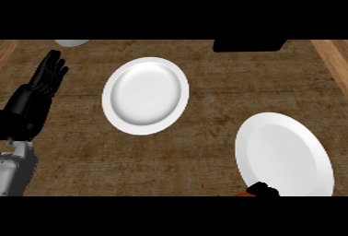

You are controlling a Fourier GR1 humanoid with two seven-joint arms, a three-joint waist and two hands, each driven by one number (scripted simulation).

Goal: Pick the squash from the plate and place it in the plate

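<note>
Two plates are lying here: centre plate (pixel 145 95), right plate (pixel 285 154). One squash (pixel 243 194), one black block (pixel 249 44), one pale disc (pixel 71 42) are showing. Two hands are showing too: left hand (pixel 41 87), right hand (pixel 262 189).

Far plate (pixel 145 95) left of near plate (pixel 285 156)

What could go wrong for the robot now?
The orange bit, maybe the squash, barely shows beside the right robot hand at the view's bottom edge, so a slip might go unseen. That hand sits at the near plate rim and could nudge it. The other plate stands apart, so the load could fall on the way.
</note>
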